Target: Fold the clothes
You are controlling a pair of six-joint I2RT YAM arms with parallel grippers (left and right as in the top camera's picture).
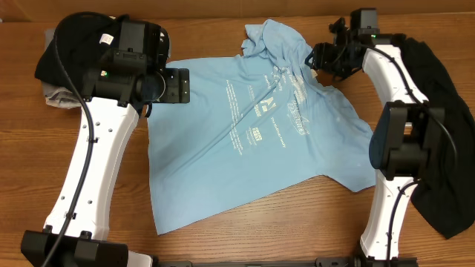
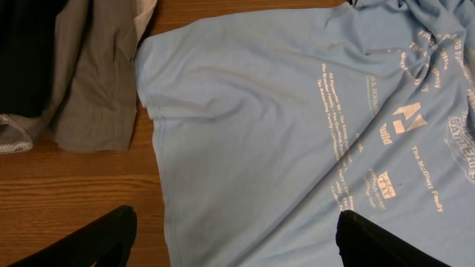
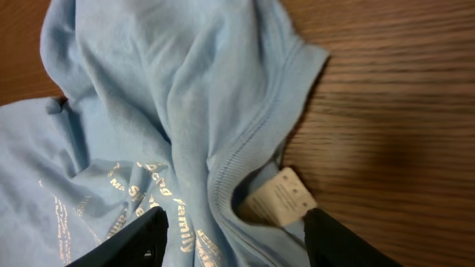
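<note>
The clothes' light blue T-shirt (image 1: 245,141) lies spread on the table with white print up, its neck end bunched at the back (image 1: 271,41). My left gripper (image 1: 184,85) hovers over the shirt's left edge. In the left wrist view it (image 2: 234,248) is open wide, one finger over bare wood and the other over the blue cloth (image 2: 297,133). My right gripper (image 1: 315,59) is at the collar. Its jaws (image 3: 234,241) stand apart, straddling the ribbed collar (image 3: 245,163) and white label (image 3: 282,196) without pinching them.
A black garment (image 1: 67,41) and a grey one (image 1: 56,96) lie at the back left under the left arm, also seen as grey cloth (image 2: 96,89) beside the shirt. Another black garment (image 1: 438,126) lies along the right side under the right arm.
</note>
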